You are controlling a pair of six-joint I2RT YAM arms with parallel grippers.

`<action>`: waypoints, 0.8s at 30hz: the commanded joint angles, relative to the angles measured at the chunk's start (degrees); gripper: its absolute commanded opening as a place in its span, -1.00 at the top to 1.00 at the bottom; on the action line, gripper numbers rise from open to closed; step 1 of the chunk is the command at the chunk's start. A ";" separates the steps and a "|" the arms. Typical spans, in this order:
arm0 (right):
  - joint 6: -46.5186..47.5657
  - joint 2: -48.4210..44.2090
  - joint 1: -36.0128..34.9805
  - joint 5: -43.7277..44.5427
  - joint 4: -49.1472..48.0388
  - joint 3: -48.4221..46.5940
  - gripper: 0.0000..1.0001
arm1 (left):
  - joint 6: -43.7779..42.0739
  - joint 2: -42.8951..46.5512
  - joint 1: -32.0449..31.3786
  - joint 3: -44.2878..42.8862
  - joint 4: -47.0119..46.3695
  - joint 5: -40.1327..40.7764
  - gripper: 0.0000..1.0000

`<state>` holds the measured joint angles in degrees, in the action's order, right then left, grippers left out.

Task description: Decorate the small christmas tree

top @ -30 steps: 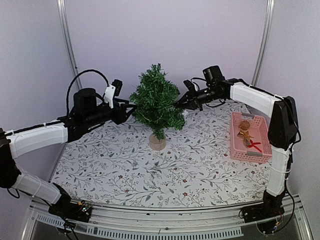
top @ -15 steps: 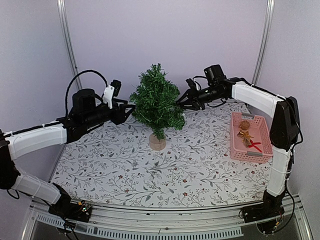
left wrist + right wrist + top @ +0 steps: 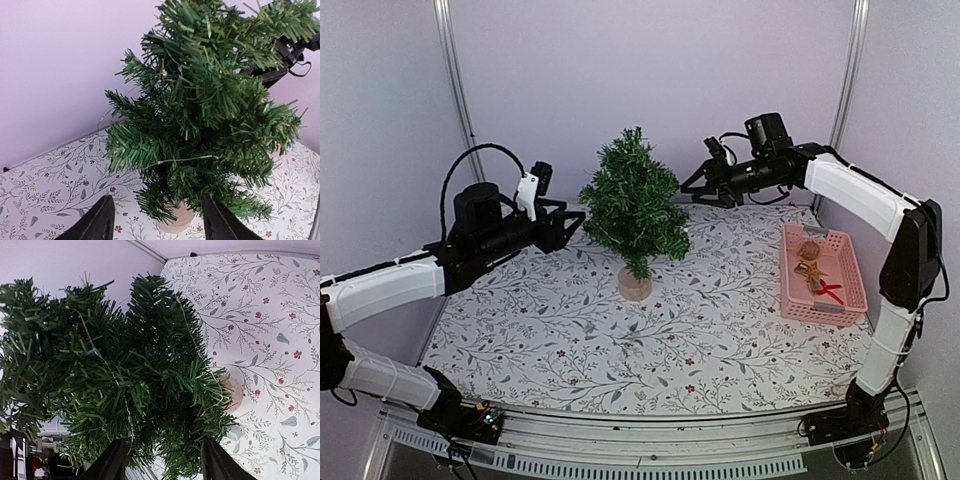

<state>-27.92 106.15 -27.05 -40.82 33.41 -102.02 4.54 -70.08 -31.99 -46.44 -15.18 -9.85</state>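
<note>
Two grippers stood at opposite sides of the small christmas tree [image 3: 633, 205], and neither of them touched it. The tree was upright on its round wooden base [image 3: 634, 286], near the middle of the table [image 3: 550, 330] and a little toward the back wall, on the cloth with printed leaves. The left gripper [image 3: 575, 218] was just beside the branches on the tree's left side, at about middle height. Its claw was released: in the left wrist view the two dark fingers [image 3: 102, 220] were apart and nothing was between them. The right gripper [image 3: 689, 188] was near the upper right branches, slightly higher than the left one. It was also released, with the jaws spread and holding nothing. A thin wire [image 3: 185, 159] ran across the green needles, and a small bead [image 3: 164, 73] was on it. Well apart from the tree, at the right edge of the table, a pink basket [image 3: 787, 270] held a brown ball [image 3: 810, 249] and a red bow [image 3: 830, 292].
</note>
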 commanded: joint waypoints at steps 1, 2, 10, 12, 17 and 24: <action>1.89 -5.17 2.26 1.31 -0.96 2.68 -0.17 | 2.70 2.27 0.66 1.07 -1.19 1.37 -0.27; 2.17 -5.95 2.67 1.94 -1.36 3.45 -0.23 | 3.16 2.58 0.96 1.04 -0.82 1.74 -0.28; 3.84 -16.06 7.18 6.17 -4.06 12.55 -0.52 | 7.42 4.85 3.35 0.14 3.49 3.61 -0.34; 4.00 -19.49 8.38 6.80 -4.39 15.73 -0.56 | 8.23 5.40 3.71 -0.18 4.82 4.22 -0.36; 3.88 -27.53 12.69 8.78 -3.99 24.16 -0.66 | 12.06 5.88 4.94 -1.92 10.24 4.82 -0.46; 4.83 -35.96 19.73 15.21 -1.64 33.86 -0.87 | 14.50 6.10 5.07 -2.33 13.01 3.16 -0.49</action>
<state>-24.25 73.63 -10.55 -30.55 30.48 -72.42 16.78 -64.84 -27.55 -47.16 -4.82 -5.58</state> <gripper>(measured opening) 0.926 0.745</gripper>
